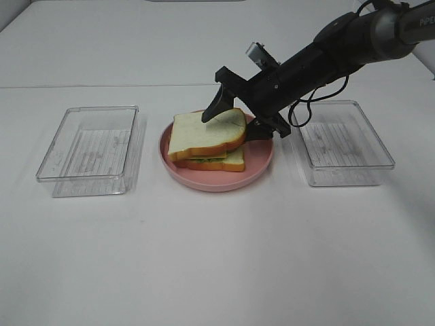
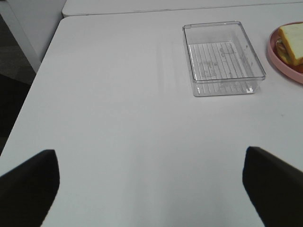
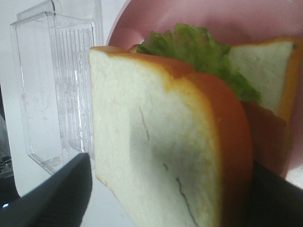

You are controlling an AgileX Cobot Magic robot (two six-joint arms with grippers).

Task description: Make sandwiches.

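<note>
Jaws, right gripper: set astride the top bread slice at its 3 o'clock edge, one finger above and one below; they have let go. Jaws, left gripper: spread wide, grasping nothing, above bare worktop; out of the overhead view.

Near field: worktop, white, nothing on it at 6 o'clock.

Middle field: pink plate at centre. On it the sandwich: bottom bread slice, green lettuce showing at the seam, top slice laid over, tilted and skewed toward 9 o'clock. A yellow cheese edge shows under the top slice; bacon is not seen; hidden or absent, cannot tell.

Flanks: left clear tray at 9 o'clock, right clear tray at 3 o'clock, both without contents.

Progress, judged: stack nearly complete. Remaining: square the top slice, withdraw the arm.
</note>
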